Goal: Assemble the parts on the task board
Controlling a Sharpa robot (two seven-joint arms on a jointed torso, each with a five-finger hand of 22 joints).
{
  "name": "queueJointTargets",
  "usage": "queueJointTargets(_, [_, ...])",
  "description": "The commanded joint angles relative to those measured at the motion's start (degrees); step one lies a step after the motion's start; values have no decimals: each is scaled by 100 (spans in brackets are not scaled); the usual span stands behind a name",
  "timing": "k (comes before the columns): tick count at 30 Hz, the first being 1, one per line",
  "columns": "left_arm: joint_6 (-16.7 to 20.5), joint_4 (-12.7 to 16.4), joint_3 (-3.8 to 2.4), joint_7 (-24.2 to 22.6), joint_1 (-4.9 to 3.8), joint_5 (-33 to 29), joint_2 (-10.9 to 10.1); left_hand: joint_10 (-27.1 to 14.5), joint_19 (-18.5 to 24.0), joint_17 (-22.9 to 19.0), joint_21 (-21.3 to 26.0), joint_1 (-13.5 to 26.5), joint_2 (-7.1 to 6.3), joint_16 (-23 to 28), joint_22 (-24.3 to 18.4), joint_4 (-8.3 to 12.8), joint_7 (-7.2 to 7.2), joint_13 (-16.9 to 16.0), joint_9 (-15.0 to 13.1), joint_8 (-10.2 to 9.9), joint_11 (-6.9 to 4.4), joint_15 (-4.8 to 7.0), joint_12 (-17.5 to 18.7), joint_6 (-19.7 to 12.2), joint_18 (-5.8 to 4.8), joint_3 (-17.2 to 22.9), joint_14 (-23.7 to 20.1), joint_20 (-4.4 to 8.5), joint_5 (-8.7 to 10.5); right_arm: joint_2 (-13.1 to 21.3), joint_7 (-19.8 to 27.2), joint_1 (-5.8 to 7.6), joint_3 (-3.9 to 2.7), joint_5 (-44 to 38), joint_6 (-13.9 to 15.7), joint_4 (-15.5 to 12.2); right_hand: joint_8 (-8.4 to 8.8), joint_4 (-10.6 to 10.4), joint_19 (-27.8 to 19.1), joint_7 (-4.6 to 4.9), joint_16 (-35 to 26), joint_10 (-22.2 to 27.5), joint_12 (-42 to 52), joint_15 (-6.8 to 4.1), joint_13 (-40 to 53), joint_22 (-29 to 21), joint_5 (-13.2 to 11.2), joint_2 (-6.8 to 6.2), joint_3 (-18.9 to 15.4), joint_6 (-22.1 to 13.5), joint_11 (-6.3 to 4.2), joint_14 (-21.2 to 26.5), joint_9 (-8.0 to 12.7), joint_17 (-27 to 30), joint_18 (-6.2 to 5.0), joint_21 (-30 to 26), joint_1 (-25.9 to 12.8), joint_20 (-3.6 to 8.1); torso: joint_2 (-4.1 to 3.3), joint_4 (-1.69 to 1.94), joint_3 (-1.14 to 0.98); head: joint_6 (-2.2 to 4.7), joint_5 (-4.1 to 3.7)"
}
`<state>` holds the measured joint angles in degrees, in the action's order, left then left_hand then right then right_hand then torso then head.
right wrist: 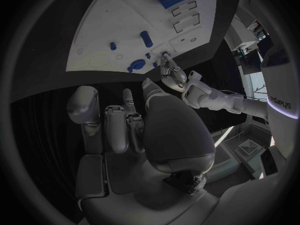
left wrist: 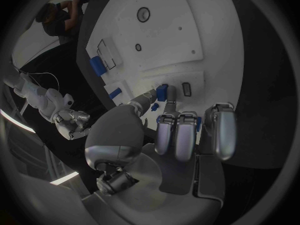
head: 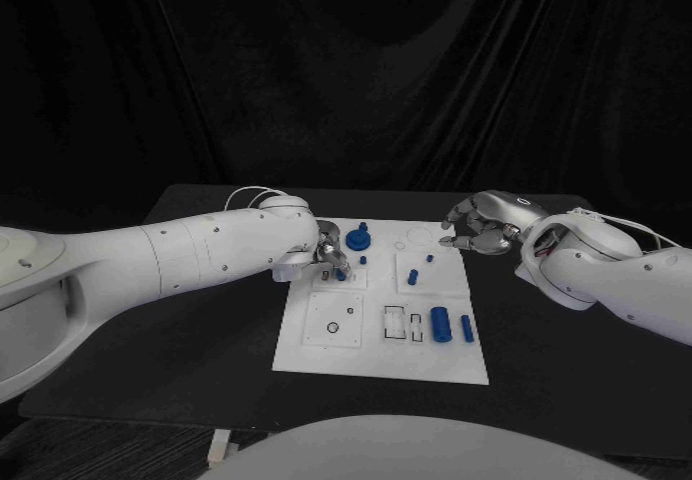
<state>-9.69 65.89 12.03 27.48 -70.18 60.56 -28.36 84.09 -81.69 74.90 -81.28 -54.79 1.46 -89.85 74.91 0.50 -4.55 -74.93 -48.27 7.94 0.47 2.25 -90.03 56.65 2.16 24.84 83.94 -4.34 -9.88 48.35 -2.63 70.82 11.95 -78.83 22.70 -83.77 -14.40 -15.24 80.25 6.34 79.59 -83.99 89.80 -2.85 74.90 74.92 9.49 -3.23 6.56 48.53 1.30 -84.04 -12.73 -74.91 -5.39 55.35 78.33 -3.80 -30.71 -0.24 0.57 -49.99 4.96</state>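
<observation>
- Head view: the white task board [head: 378, 350] lies in the middle of the black worktop [head: 188, 350], with both arms reaching over its far end.
- The left robot hand [head: 326, 252] is down on the board's far left corner, its fingertips closed around a small blue peg [left wrist: 162, 92] at a raised white block; the left wrist view shows the peg pinched between thumb and finger, right beside an empty dark slot.
- The right robot hand [head: 483, 224] hovers just off the board's far right corner, fingers curled inward and holding nothing, as the right wrist view also suggests.
- A blue round knob-like part [head: 358, 239] stands near the far edge, and two small blue pieces [head: 413, 276] sit on the right-hand block; whether they are fully seated cannot be told.
- A large blue cylinder [head: 440, 324] and a slim blue bar [head: 467, 327] lie near the board's right side, next to outlined rectangular recesses that look unfilled.
- Judged from this, the assembly is early to midway: one peg is being placed, and the cylinder, the bar and several sockets appear left to do.
</observation>
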Motion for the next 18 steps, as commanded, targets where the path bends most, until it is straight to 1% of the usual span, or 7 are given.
queueJointTargets(1, [-188,4,14,77,38,-22,4,591,45,1510,49,100,-47,-15,839,-152,-53,-1507,88,-107,56,-39,3,-79,83,-245,606,-16,134,-1,-101,-17,-4,-18,-44,5,-9,33,-26,34,-18,-601,20,47,1510,657,28,50,-15,-1,40,-337,5,-447,-88,-17,-2,8,-1,0,1,-1,0])
queueJointTargets(2, [-194,3,14,86,40,-22,3,591,46,1510,51,106,-49,-15,839,-165,-56,-1507,90,-112,59,-41,3,-84,83,-264,606,-18,142,-1,-101,-17,-4,-18,-46,5,-9,33,-26,34,-18,-601,20,47,1510,657,28,50,-15,-1,40,-337,5,-447,-88,-17,-2,8,-1,0,1,-1,0])
queueJointTargets(4, [-200,2,14,98,42,-22,2,591,50,1510,66,146,-63,-15,841,-286,-76,-1507,94,-140,79,-61,3,-98,87,-445,606,-37,253,-1,-103,-18,-4,-18,-52,6,-9,33,-26,34,-18,-601,20,47,1510,657,28,50,-15,-1,40,-337,5,-447,-88,-17,-2,8,0,-2,2,-1,2])
queueJointTargets(5, [-202,2,14,100,43,-22,1,591,50,1510,66,146,-63,-15,841,-286,-76,-1507,94,-140,79,-61,3,-98,87,-445,606,-37,253,-2,-103,-18,-4,-18,-53,6,-9,33,-26,34,-18,-601,20,47,1510,657,28,50,-15,-1,40,-337,5,-447,-88,-17,-2,8,1,-3,4,-1,2])
queueJointTargets(6, [-204,2,14,104,44,-22,0,591,48,1510,70,175,-65,-15,845,-359,-79,-1507,87,-141,84,-67,3,-86,88,-546,606,-46,313,-2,-104,-19,-4,-18,-56,6,-9,33,-26,34,-18,-601,20,47,1510,657,28,50,-15,-1,40,-337,5,-447,-88,-17,-2,8,0,-6,5,-1,4])
queueJointTargets(8, [-205,2,14,110,46,-22,0,591,47,1510,73,192,-69,-15,847,-403,-78,-1507,79,-137,85,-69,3,-74,88,-607,606,-49,344,-2,-105,-19,-4,-18,-60,6,-9,33,-26,34,-18,-601,20,47,1510,657,28,50,-15,-1,40,-337,5,-447,-88,-17,-2,8,0,-6,5,-1,3])
queueJointTargets(18, [-196,-10,14,161,53,-22,-2,591,30,1510,74,143,14,-15,868,-527,-21,-1507,-75,0,44,-42,3,56,88,-794,606,-35,309,-2,-113,-21,-4,-18,-71,9,-11,35,-31,34,-24,-598,18,48,1506,653,30,49,-19,2,41,-335,6,-441,-91,-34,-6,7,-1,-3,0,-1,-2])
